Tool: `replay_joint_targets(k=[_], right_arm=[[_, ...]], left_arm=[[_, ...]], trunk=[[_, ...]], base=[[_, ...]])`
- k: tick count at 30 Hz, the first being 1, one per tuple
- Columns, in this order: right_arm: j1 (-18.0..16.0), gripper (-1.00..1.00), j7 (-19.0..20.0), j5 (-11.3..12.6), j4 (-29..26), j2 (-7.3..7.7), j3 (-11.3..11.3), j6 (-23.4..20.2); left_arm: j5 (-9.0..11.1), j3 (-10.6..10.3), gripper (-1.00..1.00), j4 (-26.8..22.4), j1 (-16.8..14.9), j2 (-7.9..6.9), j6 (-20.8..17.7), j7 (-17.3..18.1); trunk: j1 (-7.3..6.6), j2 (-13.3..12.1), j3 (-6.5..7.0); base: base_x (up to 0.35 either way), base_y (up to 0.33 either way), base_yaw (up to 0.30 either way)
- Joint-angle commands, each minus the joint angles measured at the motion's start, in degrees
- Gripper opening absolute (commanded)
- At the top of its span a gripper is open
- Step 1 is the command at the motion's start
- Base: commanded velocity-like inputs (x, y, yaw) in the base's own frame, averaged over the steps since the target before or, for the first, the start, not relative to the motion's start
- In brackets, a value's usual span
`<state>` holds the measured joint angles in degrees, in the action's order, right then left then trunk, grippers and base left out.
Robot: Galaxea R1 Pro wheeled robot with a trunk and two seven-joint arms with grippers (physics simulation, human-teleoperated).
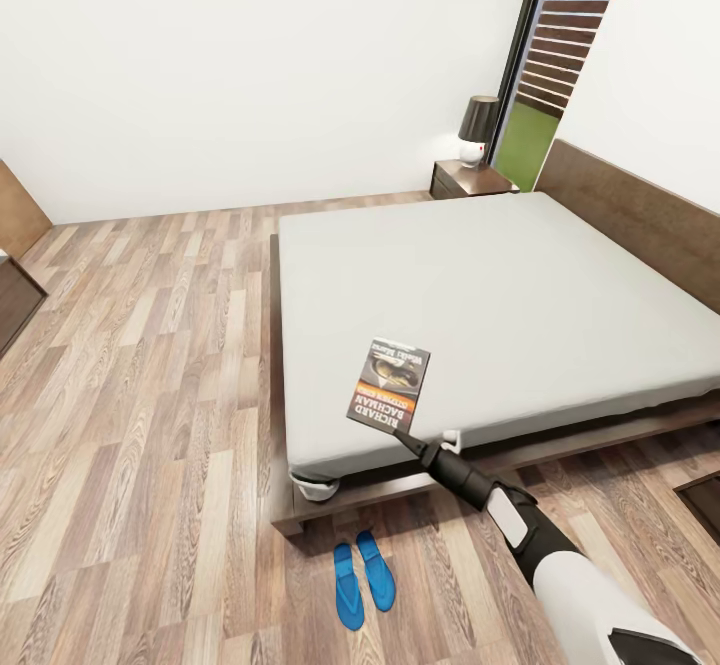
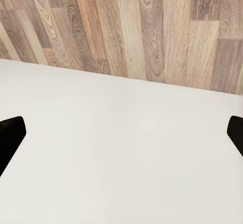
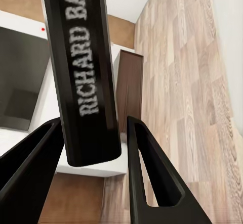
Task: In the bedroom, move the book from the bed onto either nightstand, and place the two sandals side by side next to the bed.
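Note:
The book (image 1: 389, 385), dark with an orange band and white lettering, hangs tilted just above the near edge of the pale mattress of the bed (image 1: 500, 295). My right gripper (image 1: 404, 436) is shut on its lower edge. In the right wrist view the book (image 3: 83, 67) sits between the two black fingers (image 3: 152, 178) of the right gripper (image 3: 93, 125). Two blue sandals (image 1: 362, 571) lie side by side on the floor by the bed's near corner. A nightstand (image 1: 468, 181) stands at the bed's far side by the headboard. My left gripper (image 2: 121, 138) is open over a plain white surface.
A dark-shaded lamp (image 1: 478, 130) stands on the nightstand beside a tall window (image 1: 560, 55). Dark wooden furniture (image 1: 15, 295) sits at the left edge and a low dark piece (image 1: 705, 500) at the lower right. Wood-plank floor (image 1: 150, 395) lies open left of the bed.

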<state>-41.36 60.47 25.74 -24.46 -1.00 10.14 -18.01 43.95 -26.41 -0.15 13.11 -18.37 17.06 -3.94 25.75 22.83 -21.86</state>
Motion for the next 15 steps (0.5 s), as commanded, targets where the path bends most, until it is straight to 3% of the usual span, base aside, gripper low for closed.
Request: replay_joint_targets(k=[1,15], right_arm=[[0.0,-1.00,0.1,0.2,0.0,-0.08,0.1,-0.5],[0.0,-1.00,-0.3,0.2,0.0,-0.97,-2.0,-0.5]], left_arm=[[0.1,-0.5,1.00,0.0,0.0,0.00,0.2,-0.3],[0.1,-0.5,1.00,0.0,0.0,0.07,0.2,-0.3]], trunk=[[0.03,0.1,-0.08],[0.03,0.1,-0.08]], base=[[0.000,0.000,0.000],[0.000,0.000,0.000]])
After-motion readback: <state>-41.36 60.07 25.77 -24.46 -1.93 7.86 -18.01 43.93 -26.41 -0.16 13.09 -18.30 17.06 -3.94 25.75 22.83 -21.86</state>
